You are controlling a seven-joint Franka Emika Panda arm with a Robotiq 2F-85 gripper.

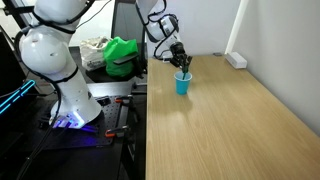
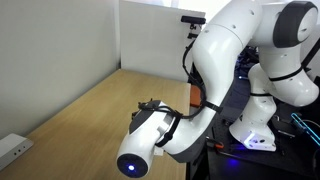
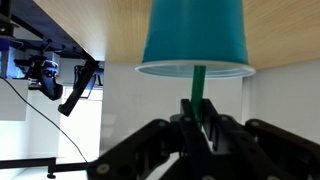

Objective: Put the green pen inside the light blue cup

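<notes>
The light blue cup [image 1: 183,84] stands upright near the far edge of the wooden table [image 1: 230,125]. My gripper [image 1: 179,60] hangs just above its rim. The wrist view is upside down, so the cup [image 3: 195,35] appears with its rim facing down. In that view my gripper [image 3: 197,108] is shut on the green pen [image 3: 198,85], a thin stick. The pen's free end reaches inside the cup. In an exterior view the arm [image 2: 160,135] hides the cup and the pen.
A bright green cloth bundle [image 1: 122,55] lies on a dark chair beside the robot base [image 1: 70,100]. A white power strip [image 1: 236,60] sits by the wall at the table's far edge, and shows as well in an exterior view [image 2: 12,150].
</notes>
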